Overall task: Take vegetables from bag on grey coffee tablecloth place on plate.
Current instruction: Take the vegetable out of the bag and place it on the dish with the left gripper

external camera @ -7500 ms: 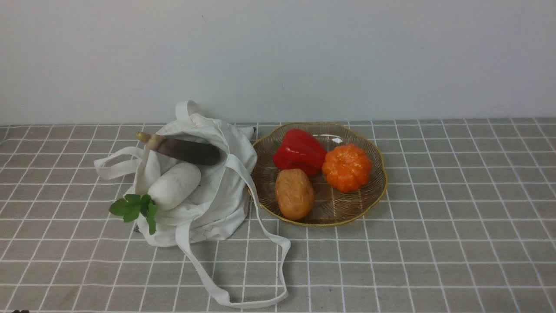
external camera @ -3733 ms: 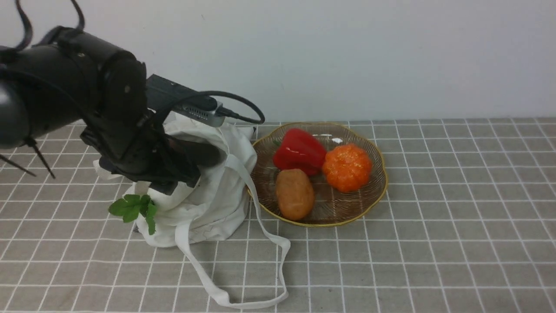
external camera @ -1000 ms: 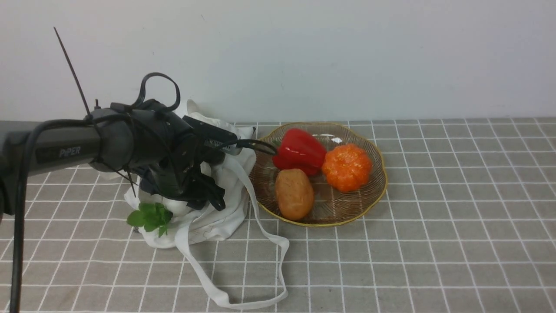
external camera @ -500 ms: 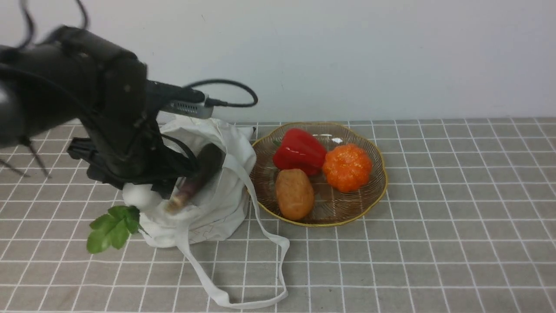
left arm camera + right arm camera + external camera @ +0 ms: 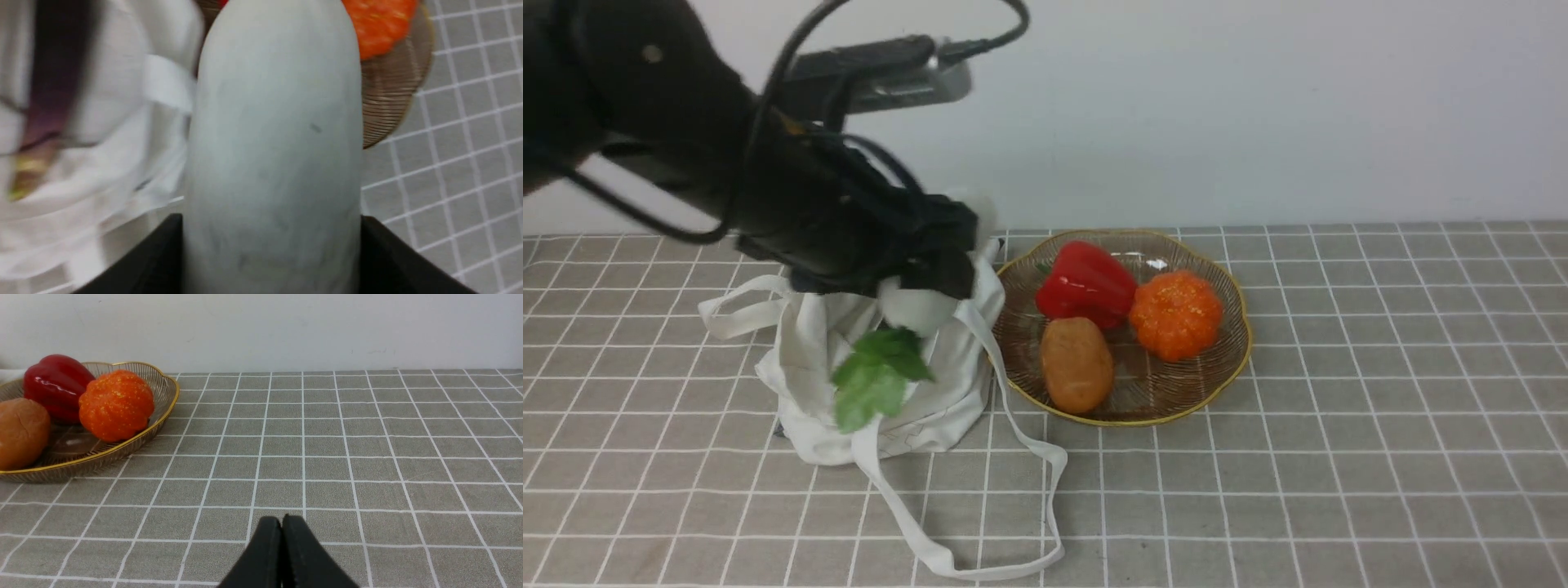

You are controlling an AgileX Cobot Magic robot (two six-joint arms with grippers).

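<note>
My left gripper (image 5: 923, 273) is shut on the white radish (image 5: 916, 307) and holds it in the air over the off-white bag (image 5: 907, 400), green leaves (image 5: 874, 376) hanging down. In the left wrist view the radish (image 5: 273, 155) fills the middle between the black fingers (image 5: 392, 265). The purple eggplant (image 5: 53, 94) lies blurred in the bag (image 5: 122, 122); the arm hides it in the front view. The ribbed gold-rimmed plate (image 5: 1233, 359) sits to the right of the bag on the grid tablecloth (image 5: 1339, 490). My right gripper (image 5: 282, 522) is shut and empty, low over the cloth.
On the plate lie a red bell pepper (image 5: 1085, 283), an orange pumpkin (image 5: 1174, 314) and a brown potato (image 5: 1076, 363). The bag's long strap (image 5: 980, 555) loops toward the front edge. A white wall (image 5: 1258, 106) runs behind the table.
My left gripper has lifted the radish out of the bag and carried it up and right toward the plate. The eggplant turned inside the bag. The plate's contents have not moved.
</note>
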